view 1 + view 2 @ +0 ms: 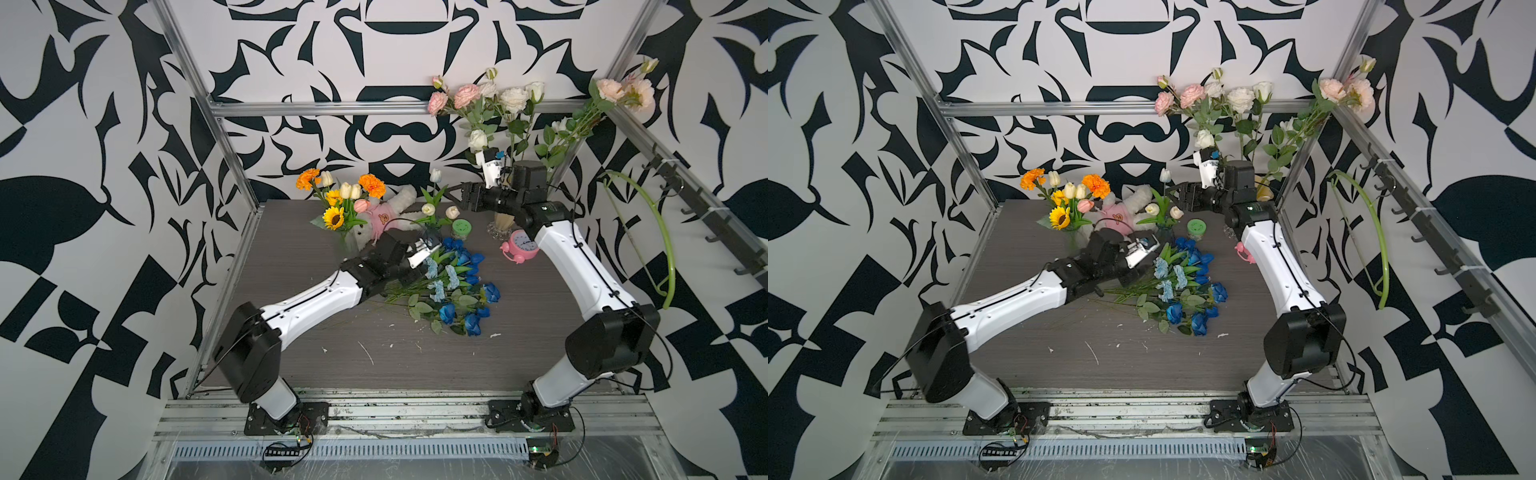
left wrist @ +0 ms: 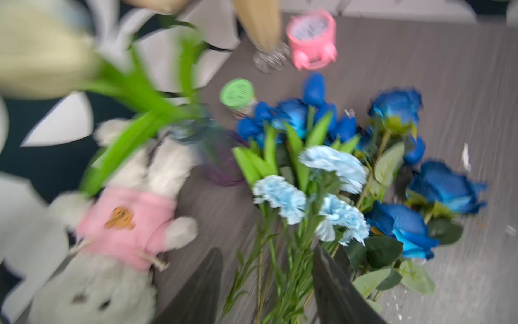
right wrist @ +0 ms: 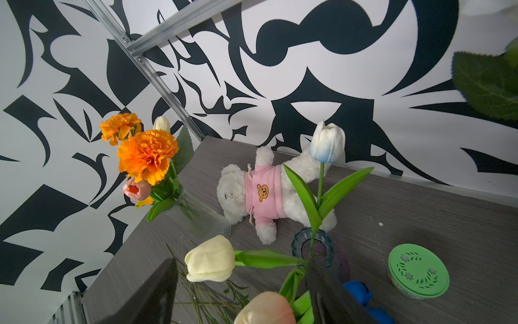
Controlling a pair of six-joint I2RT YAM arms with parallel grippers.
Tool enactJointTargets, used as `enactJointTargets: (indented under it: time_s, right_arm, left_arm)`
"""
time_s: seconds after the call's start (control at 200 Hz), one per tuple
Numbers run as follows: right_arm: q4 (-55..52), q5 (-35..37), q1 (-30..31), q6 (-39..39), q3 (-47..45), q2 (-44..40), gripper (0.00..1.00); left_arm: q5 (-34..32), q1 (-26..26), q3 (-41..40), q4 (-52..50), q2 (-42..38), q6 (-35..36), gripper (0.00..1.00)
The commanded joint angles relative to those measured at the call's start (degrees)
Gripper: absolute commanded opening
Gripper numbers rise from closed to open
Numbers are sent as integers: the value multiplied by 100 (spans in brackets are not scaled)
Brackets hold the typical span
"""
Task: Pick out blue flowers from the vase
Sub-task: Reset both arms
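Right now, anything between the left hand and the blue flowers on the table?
Nothing visible. The left hand is open directly over the blue flowers, their stems lying on the table below its fingers. The teddy bear lies off to one side.

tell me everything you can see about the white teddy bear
The white teddy bear is a fluffy plush toy in a pink sweater with a brown bear-face patch and drawstrings. It lies on its back on the grey wood-grain table near the back wall, between the clear vase of orange flowers and the blue glass vase.
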Motion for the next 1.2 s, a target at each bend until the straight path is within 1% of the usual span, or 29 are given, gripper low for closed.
enactJointTargets:
  time_s: [0.0,0.055,0.14,0.2,0.265,0.305,0.355,0.485,0.555,0.61,0.855,0.965,1.055,1.195]
  right_arm:
    - [354,-133,-22,56,63,-163,72]
    - [384,-150,-22,75,62,-152,72]
    - [436,-160,-22,95,40,-156,72]
    - [472,-185,-22,122,29,-169,72]
    - [506,-203,-22,128,14,-161,72]
    - [534,-206,-22,152,3,-161,72]
    - [558,-212,-23,158,-24,-161,72]
    - [604,-221,-31,177,-59,-176,72]
    - [613,-221,-35,179,-77,-195,72]
    - [614,-221,-54,170,-86,-191,72]
    - [673,-283,-117,199,-189,-249,72]
    - [710,-296,-127,219,-248,-249,72]
    - [760,-318,-134,243,-287,-231,72]
    - [822,-364,-139,270,-292,-167,72]
  left_arm:
    - [-337,389,-232,171,-564,-761,59]
    - [-468,655,-219,32,-783,-1010,60]
    - [-497,1064,-205,-49,-1065,-1331,67]
    - [-562,1196,-97,-191,-1117,-1275,70]
    - [-577,1277,125,-401,-993,-1175,73]
    - [-371,1349,266,-492,-873,-1194,73]
    - [52,1460,382,-461,-723,-1300,75]
    - [954,1663,529,-18,-320,-1629,76]
    - [1193,1674,724,93,-61,-1681,77]
    - [1199,1672,912,142,159,-1662,76]
    - [245,1631,2222,-424,1179,-1042,77]
    - [-510,1515,2676,-716,1436,-760,77]
    - [-1259,1398,2839,-841,1514,-509,77]
    - [-2153,1344,3107,-1256,1600,-147,77]
